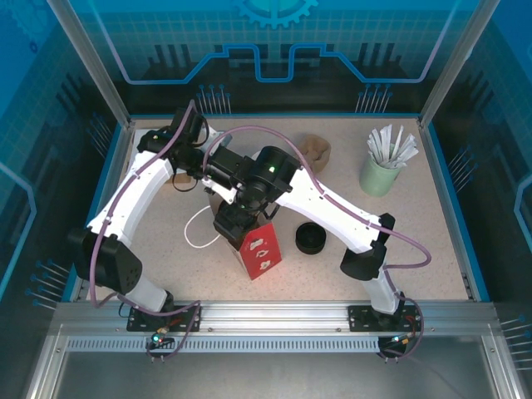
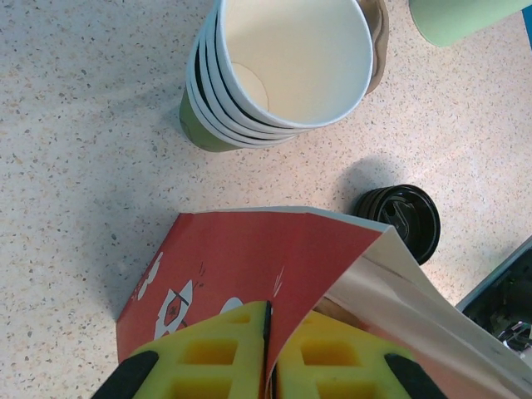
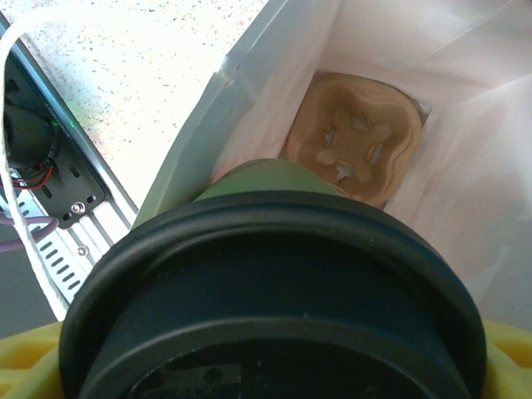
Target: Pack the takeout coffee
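While the left tool pinches the red bag, the right tool grips the black-lidded green takeout coffee.

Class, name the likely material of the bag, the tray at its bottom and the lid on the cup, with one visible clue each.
Bag: paper, matte red outside, white inside, creased. Tray: brown moulded pulp, fibrous-looking. Lid on the cup: probably black plastic, smooth with faint sheen.
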Tool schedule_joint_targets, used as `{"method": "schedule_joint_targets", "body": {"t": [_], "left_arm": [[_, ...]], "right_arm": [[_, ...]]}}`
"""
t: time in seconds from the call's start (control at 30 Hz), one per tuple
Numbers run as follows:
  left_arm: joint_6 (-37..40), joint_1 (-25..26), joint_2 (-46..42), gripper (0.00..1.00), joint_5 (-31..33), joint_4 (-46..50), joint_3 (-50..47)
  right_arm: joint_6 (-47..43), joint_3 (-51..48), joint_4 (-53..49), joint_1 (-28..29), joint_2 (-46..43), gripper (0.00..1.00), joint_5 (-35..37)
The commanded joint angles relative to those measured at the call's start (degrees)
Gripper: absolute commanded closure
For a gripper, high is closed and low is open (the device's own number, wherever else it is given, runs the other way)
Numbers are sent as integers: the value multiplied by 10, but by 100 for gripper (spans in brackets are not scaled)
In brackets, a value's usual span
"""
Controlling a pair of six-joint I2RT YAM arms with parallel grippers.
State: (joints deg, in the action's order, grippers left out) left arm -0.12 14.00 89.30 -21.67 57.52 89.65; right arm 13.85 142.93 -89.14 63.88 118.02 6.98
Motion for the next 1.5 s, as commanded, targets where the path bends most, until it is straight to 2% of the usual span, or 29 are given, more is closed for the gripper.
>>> {"method": "schedule_joint_targets", "body": {"t": [0.0, 0.37, 0.57, 0.9, 1.27, 1.47], "left_arm": [[-9, 4, 10, 89, 14, 4, 14], [-8, 6, 9, 90, 15, 3, 13], [-14, 7, 15, 90, 19, -3, 9], [-15, 9, 11, 90, 21, -2, 8], [-6, 13, -7, 90, 21, -1, 0], [0, 18, -16, 89, 20, -3, -9]], "right_arm": [[2, -3, -14, 7, 11, 23, -18], [2, -10, -48, 1, 16, 24, -10], [-10, 16, 8, 16, 3, 26, -44], [8, -4, -1, 3, 24, 26, -49], [58, -3, -76, -22, 25, 26, 46], [67, -5, -99, -27, 35, 26, 71]]}}
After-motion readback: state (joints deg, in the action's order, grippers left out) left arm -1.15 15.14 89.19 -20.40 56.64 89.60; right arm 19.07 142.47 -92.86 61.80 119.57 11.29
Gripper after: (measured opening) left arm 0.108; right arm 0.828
